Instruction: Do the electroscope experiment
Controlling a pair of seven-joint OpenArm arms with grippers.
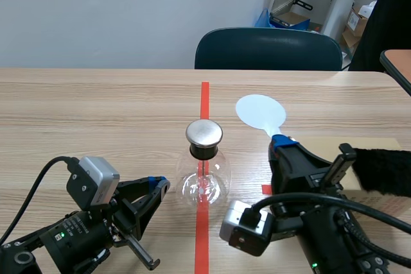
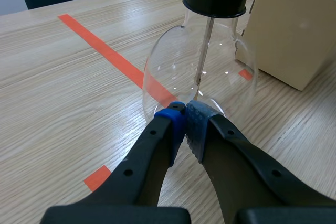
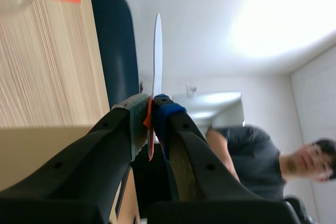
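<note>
The left arm (image 1: 77, 229) is lying low over the tabletop (image 1: 96, 113). Its left jaws are pressing together on nothing, the blue pads (image 2: 197, 124) meeting tip to tip. Just ahead of those tips the electroscope (image 2: 199, 72) is standing upright on the red tape line; whether the pads are touching its glass is hard to tell. The right arm (image 1: 321, 222) is angling upward, and its right jaws are clamping the stem of a pale blue paddle (image 1: 260, 112). The paddle's round disc is rising beyond the tips, apart from the electroscope. In the right wrist view the disc is showing edge-on as a thin sliver, its stem hiding between the pads. Reflections are blurring whatever is hanging on the rod (image 2: 205, 51) inside the flask. Beside the right arm, a black furry cloth (image 1: 385, 171) is running off the frame.
</note>
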